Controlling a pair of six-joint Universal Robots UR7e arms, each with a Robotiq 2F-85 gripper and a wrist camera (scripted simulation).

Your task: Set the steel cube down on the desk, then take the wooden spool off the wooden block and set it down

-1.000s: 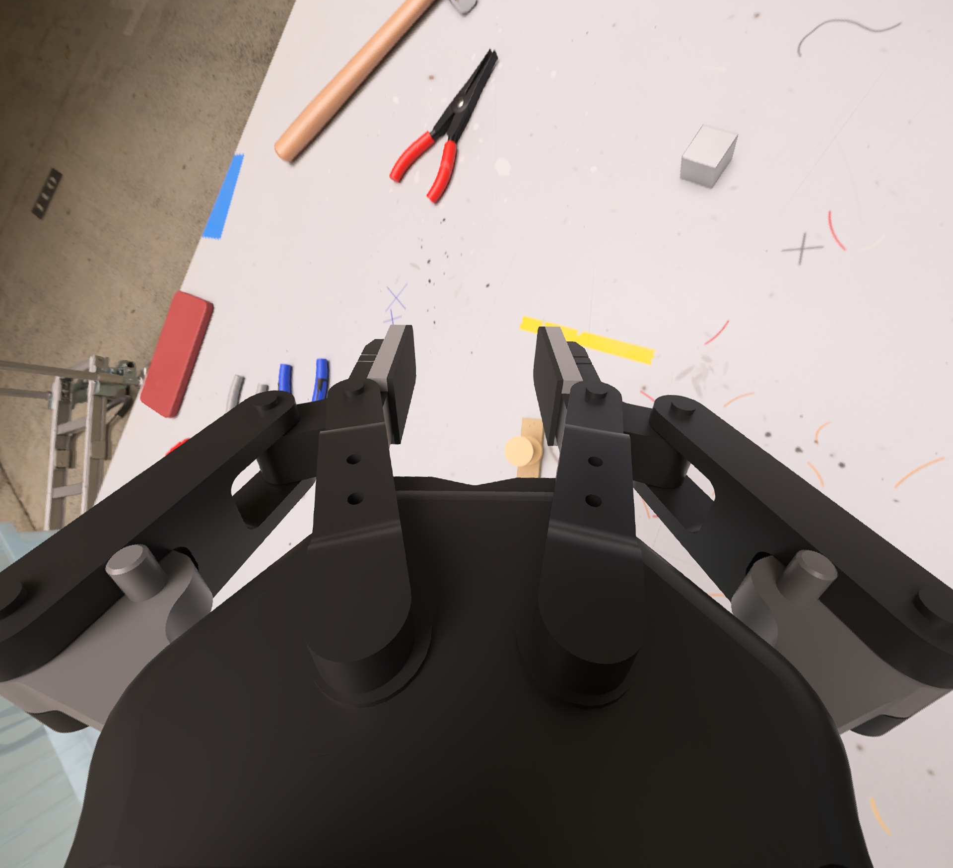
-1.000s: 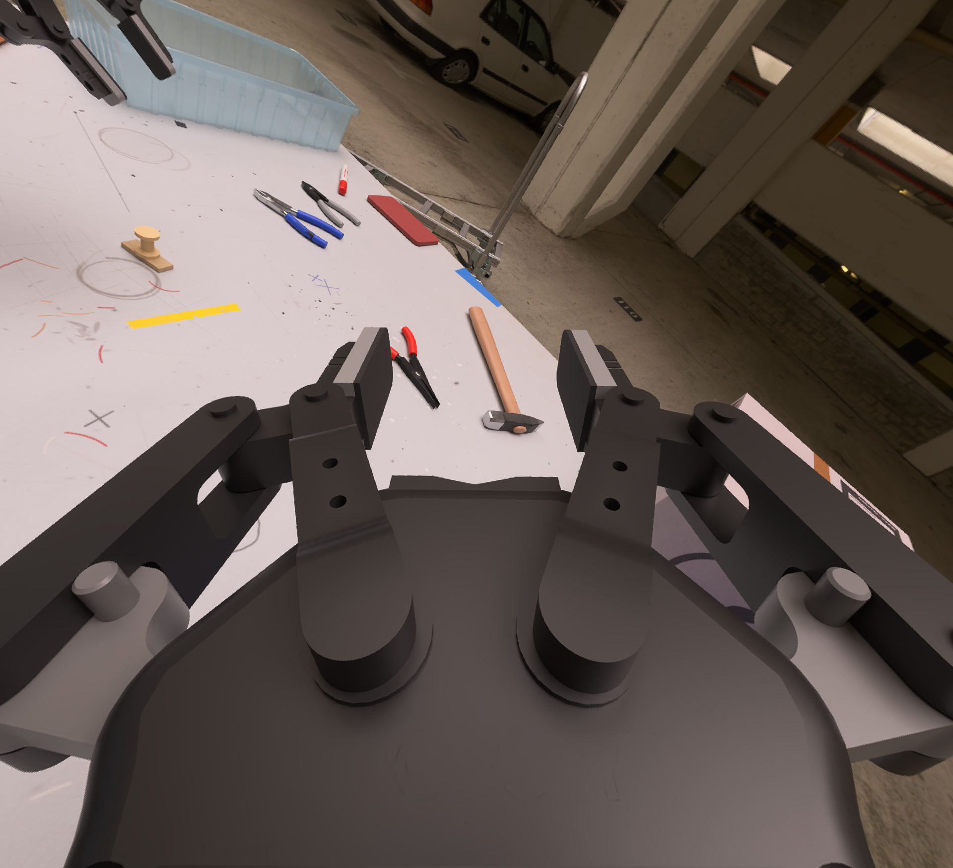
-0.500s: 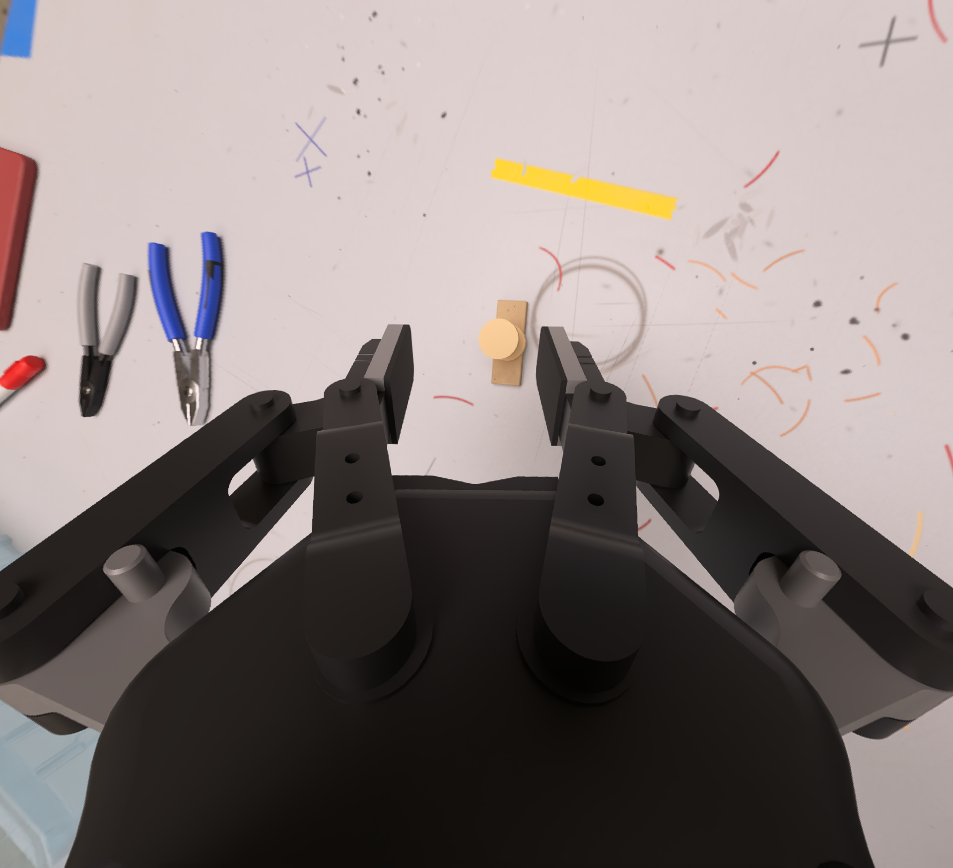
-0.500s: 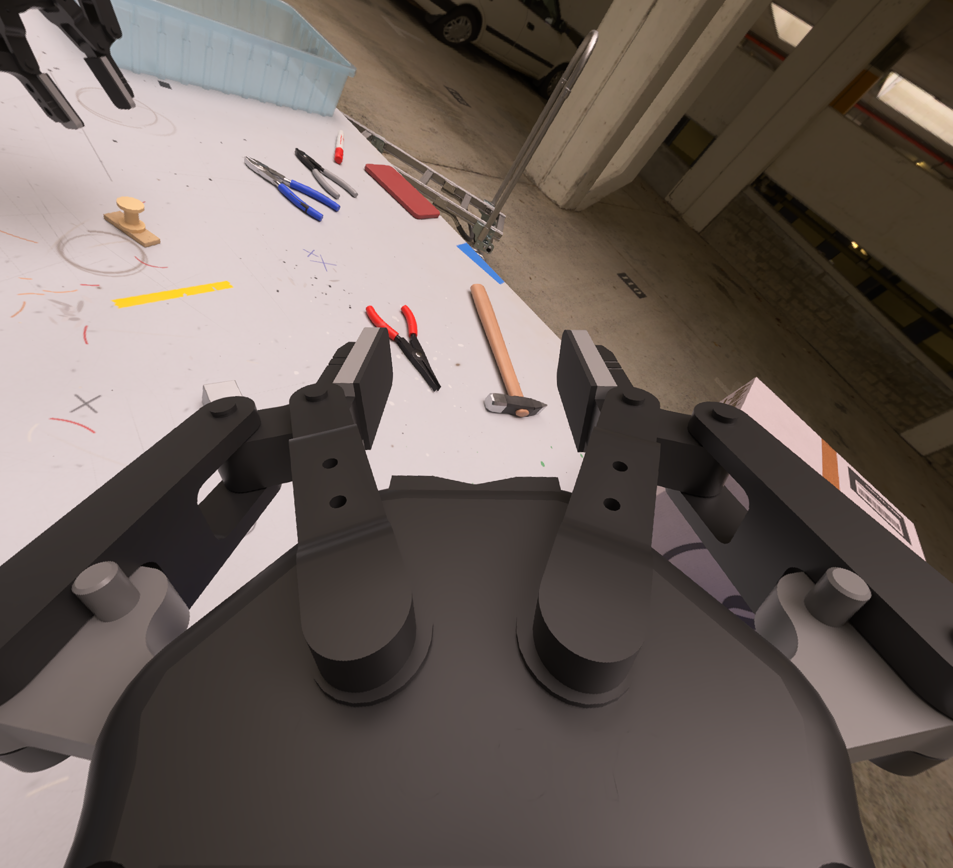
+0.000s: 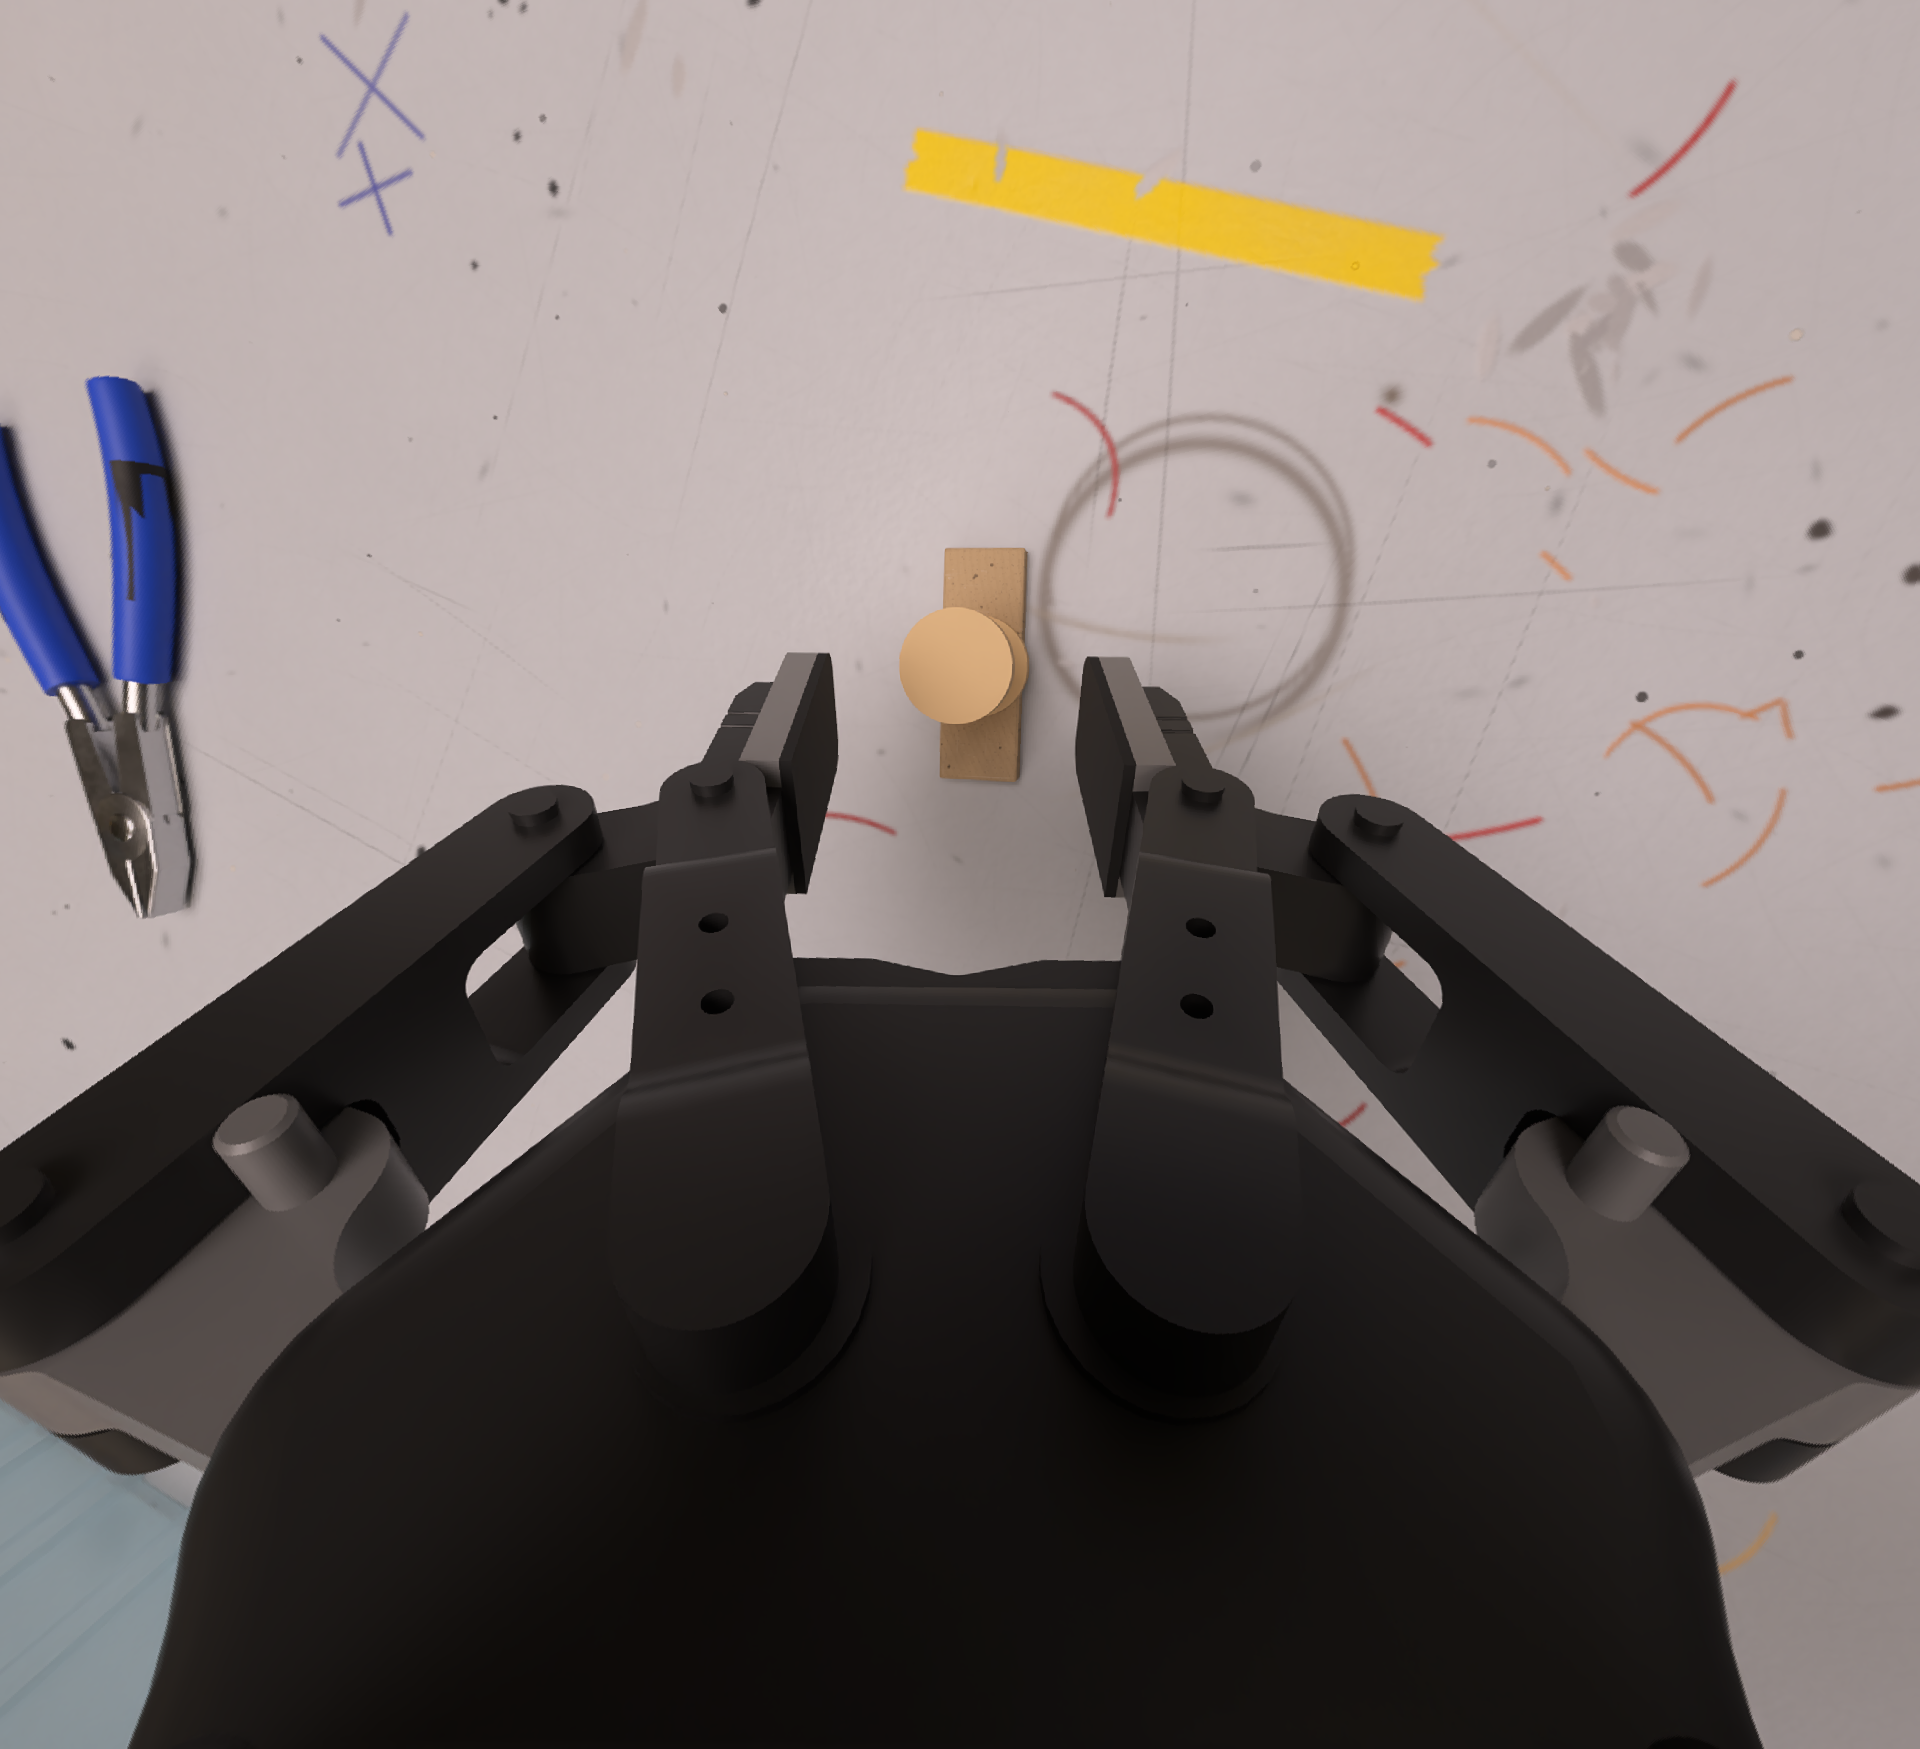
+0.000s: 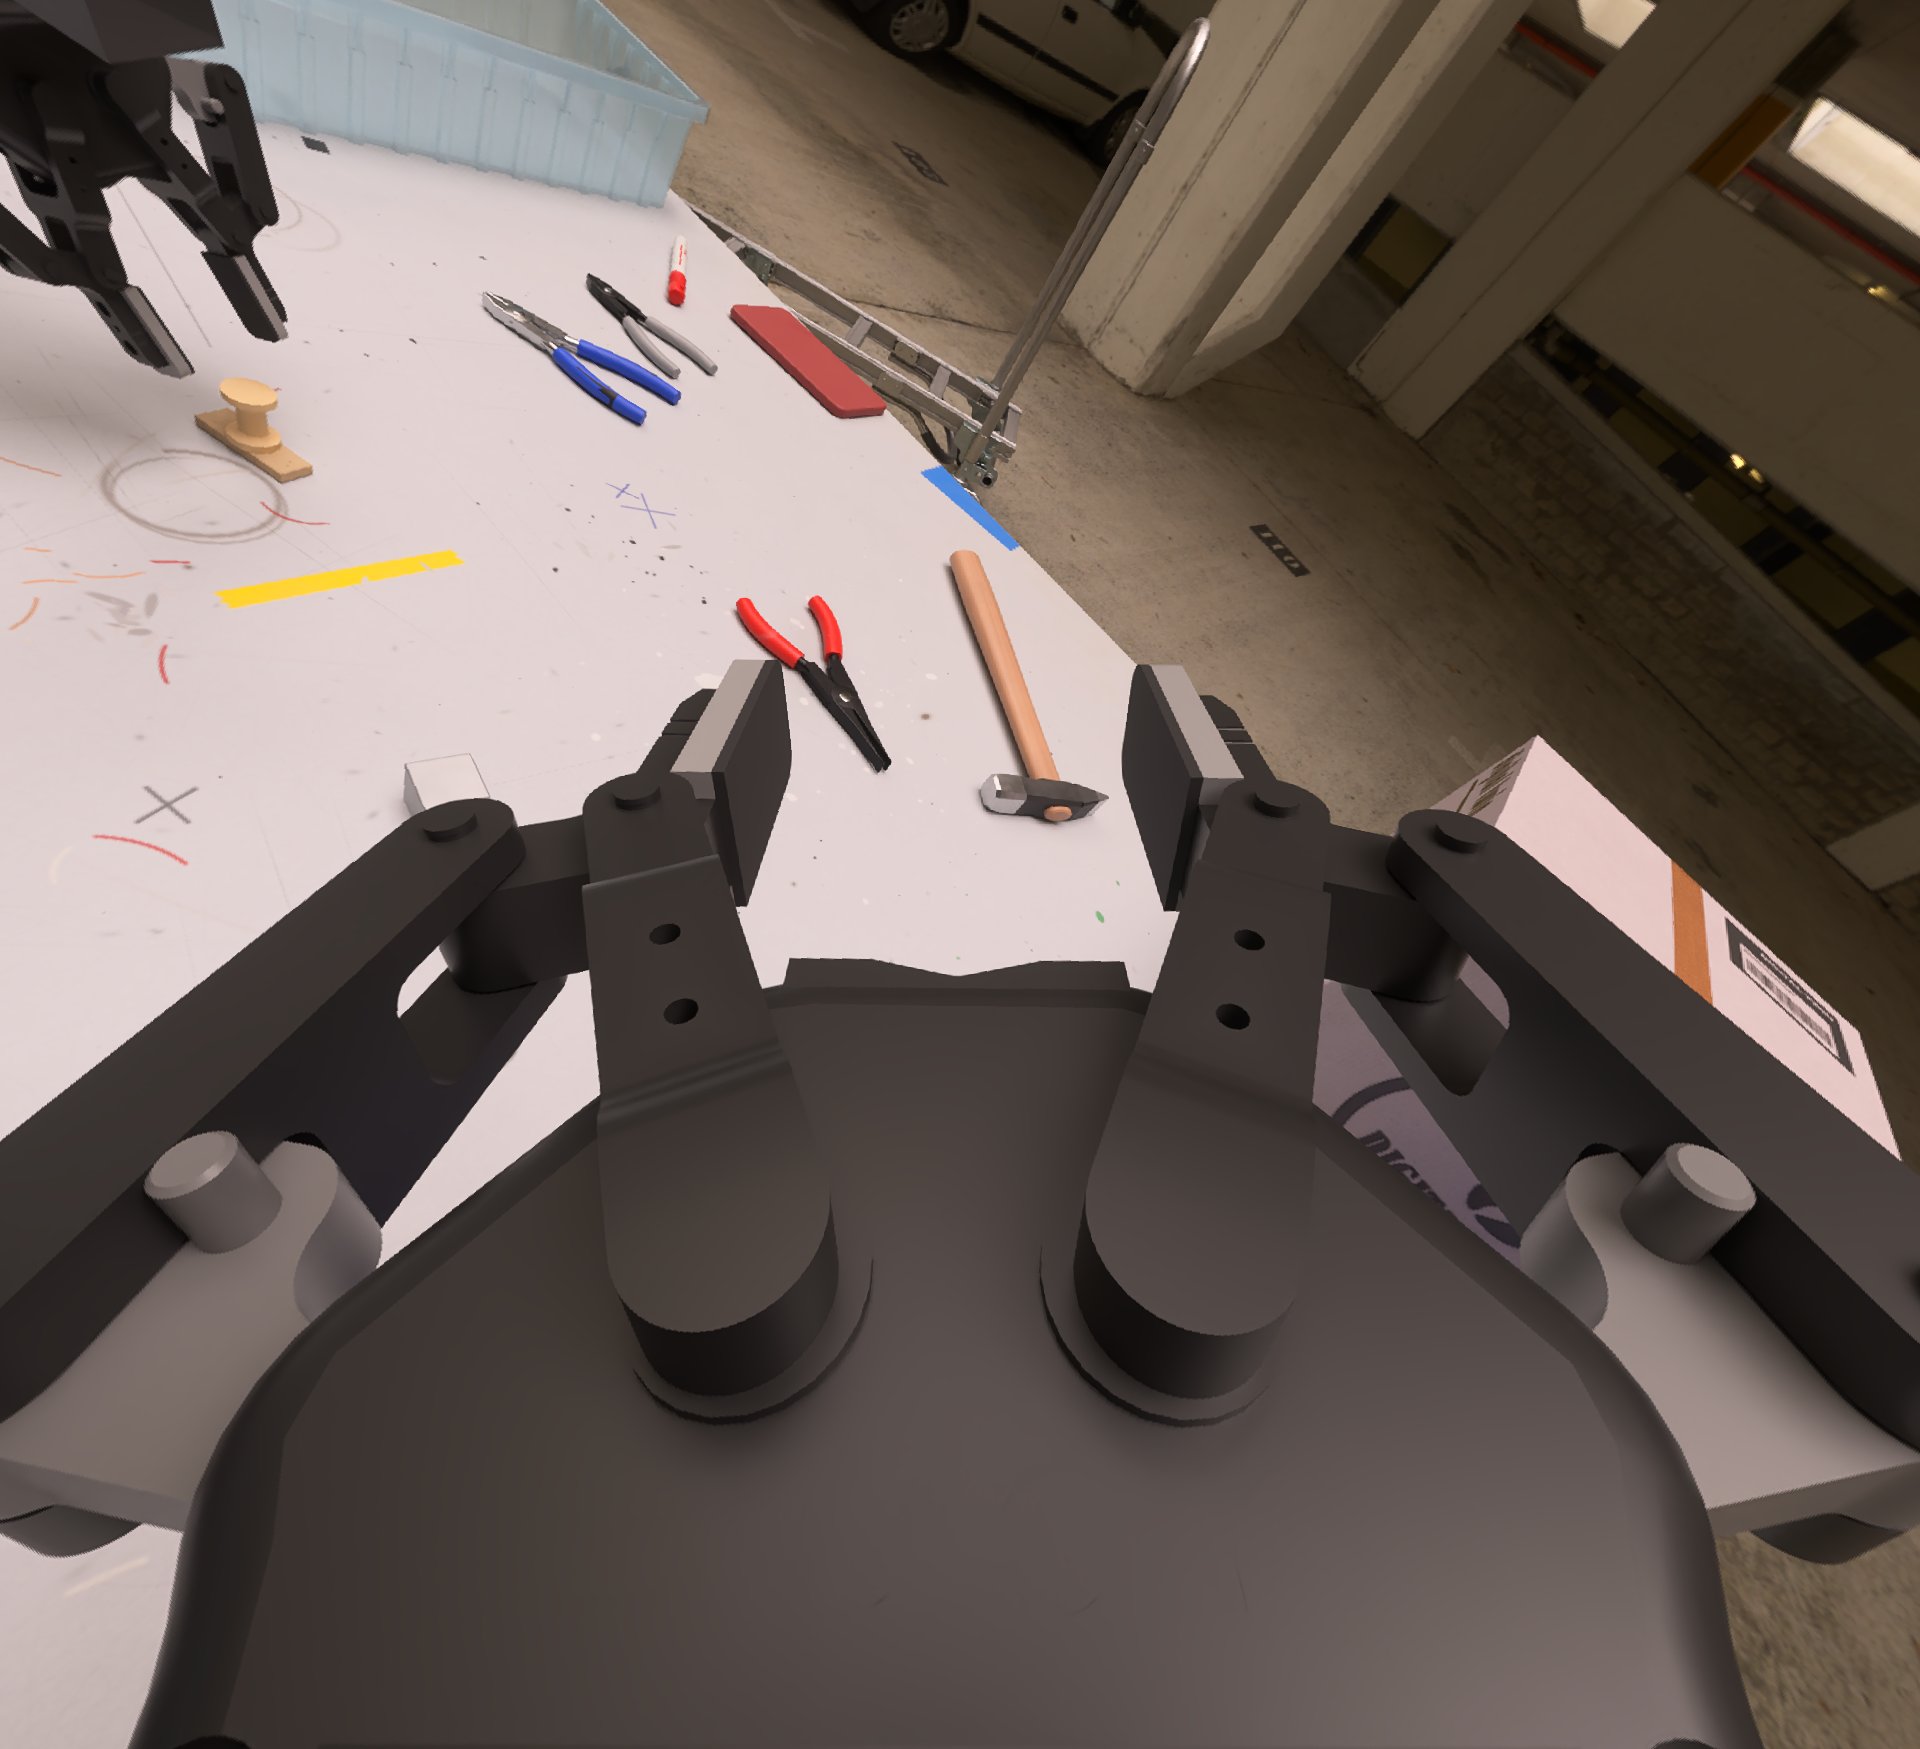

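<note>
The wooden spool (image 5: 958,665) stands upright on the flat wooden block (image 5: 983,582) on the white desk. My left gripper (image 5: 956,743) is open and empty, pointing straight down above the spool, its fingers to either side and still above it. In the right wrist view the spool (image 6: 247,409) and block (image 6: 272,454) sit at the far left under the left gripper (image 6: 213,333). The steel cube (image 6: 445,780) rests on the desk, partly hidden behind my right gripper's linkage. My right gripper (image 6: 951,743) is open and empty, raised above the desk.
Blue-handled pliers (image 5: 114,619) lie left of the spool, yellow tape (image 5: 1169,211) beyond it. Red-handled pliers (image 6: 816,676), a hammer (image 6: 1006,681), a red pad (image 6: 805,361), a marker (image 6: 677,271), a pale blue bin (image 6: 416,52) and a cardboard box (image 6: 1662,930) are also in view.
My left gripper has tilted to look straight down and moved over the spool, coming lower. My right gripper has tilted down slightly; the steel cube now shows behind its linkage.
</note>
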